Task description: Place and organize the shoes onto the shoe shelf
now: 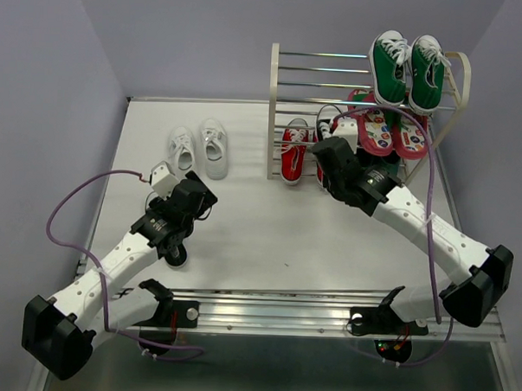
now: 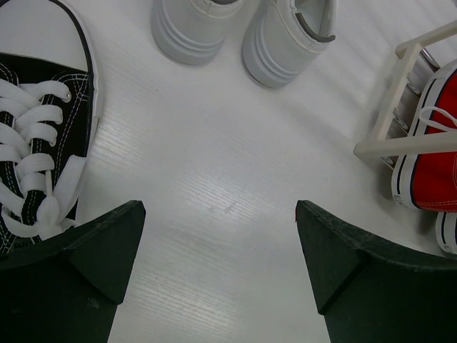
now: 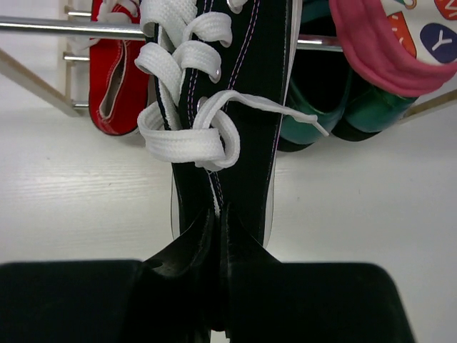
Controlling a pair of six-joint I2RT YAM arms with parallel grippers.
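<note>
lavender walls close in a white table (image 1: 268, 235), with the shoe shelf (image 1: 272, 109) standing at its far right corner, cream frame and shiny rods. green sneakers (image 1: 390, 67) sit on the top tier and pink flip-flops (image 1: 378, 133) lie on a tier below them. a red sneaker (image 1: 293, 152) rests low in the left half of the shelf, heel towards the arms. the right claw (image 3: 218, 214) is up against the front of the shelf, its fingers pinched tight on the rear end of a held black sneaker (image 3: 235, 86), just behind the bow of its white laces. that shoe points away from the wrist camera, toe in among the rods, with the red sneaker to its left and the flip-flops to its right in the right wrist view; whether it rests on a rod cannot be told. the white sneakers (image 1: 214, 148) stand side by side on the table, left of the shelf and apart from it. the left claw (image 2: 218, 214) hangs over bare table near them with its fingers spread wide and nothing between them. in the left wrist view the heels of the white pair lie ahead, the other black sneaker (image 2: 43, 107) lies on the table just beside the left finger, and the shelf's corner with the red sneaker shows off to the right
</note>
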